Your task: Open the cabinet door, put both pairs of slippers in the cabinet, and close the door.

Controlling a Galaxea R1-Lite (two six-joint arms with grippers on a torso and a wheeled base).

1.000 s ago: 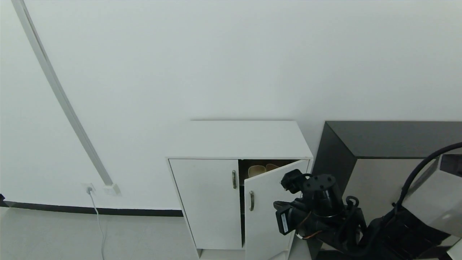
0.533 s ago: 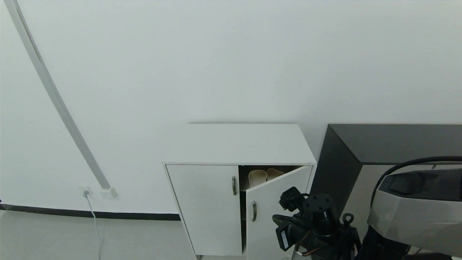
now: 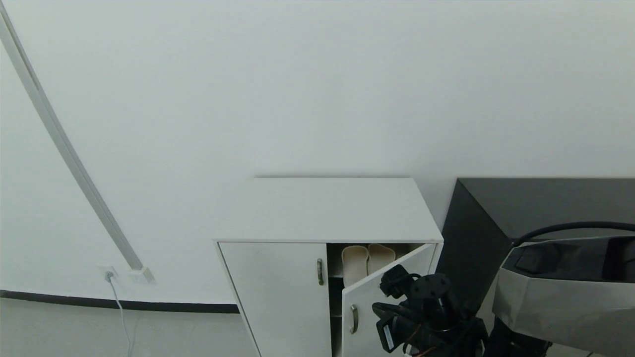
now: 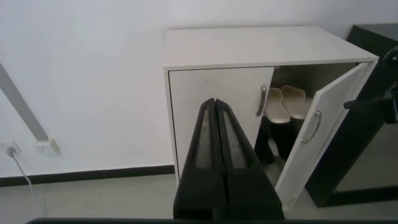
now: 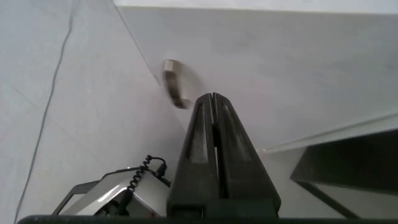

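The white cabinet [image 3: 327, 208] stands against the wall, its left door [image 3: 273, 297] closed and its right door [image 3: 369, 302] ajar. A beige pair of slippers [image 3: 367, 261] lies on the upper shelf inside; the left wrist view shows the slippers [image 4: 285, 103] above dark shapes [image 4: 271, 142] that I cannot identify. My right gripper [image 5: 213, 97] is shut, empty, close to the right door's outer face near its handle [image 5: 175, 91]. My left gripper [image 4: 215, 102] is shut and empty, held back in front of the cabinet's left door [image 4: 214, 90].
A black piece of furniture [image 3: 521, 198] stands directly right of the cabinet. A wall socket with a cable [image 3: 108, 275] and a slanted conduit [image 3: 64, 148] are on the wall to the left. Grey floor [image 3: 74, 332] lies left of the cabinet.
The whole head view has shifted, so the cabinet sits lower and looks larger. The right door stays ajar about as before, with the right arm still beside it.
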